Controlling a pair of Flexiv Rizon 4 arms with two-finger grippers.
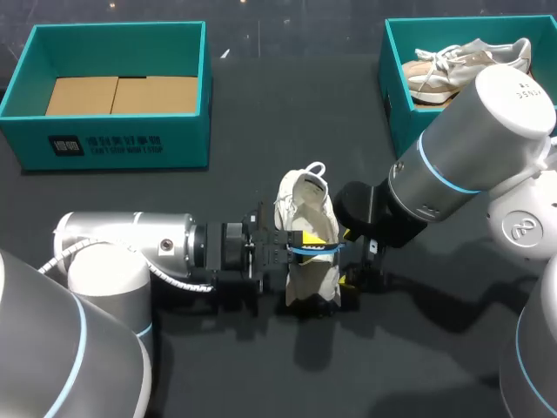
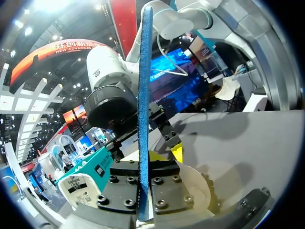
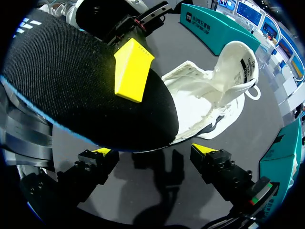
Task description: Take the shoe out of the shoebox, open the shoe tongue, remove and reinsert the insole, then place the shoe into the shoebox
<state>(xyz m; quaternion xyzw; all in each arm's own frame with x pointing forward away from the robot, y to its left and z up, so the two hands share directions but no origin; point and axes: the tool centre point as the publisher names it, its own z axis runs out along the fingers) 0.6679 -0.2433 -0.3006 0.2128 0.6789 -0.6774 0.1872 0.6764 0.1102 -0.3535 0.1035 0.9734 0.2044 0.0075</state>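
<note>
— Closest to us, the thick silver-grey left arm (image 1: 122, 248) lies low along the dark table (image 1: 261, 374), to the left of the white lace-up fabric shoe (image 1: 305, 205). What has it got?

— Its left gripper (image 1: 305, 244) is clamped on the flat black insole with the blue rim (image 3: 71, 95), one yellow tip pressed on the upper face, right over the shoe.

— And the shoe itself?

— Out of any box, lying on the table between the two grippers, heel loop toward the far side.

— That insole looks upright over it.

— Agreed. It runs up from the shoe's opening, while the shoe runs near to far. I'd say it is already lined up with the shoe's opening, toe end down.

— The right gripper (image 3: 152, 151)?

— Just right of the shoe, fingers spread, gripping nothing, with the insole ahead of them. The left one is plainly nearer the job.
</note>
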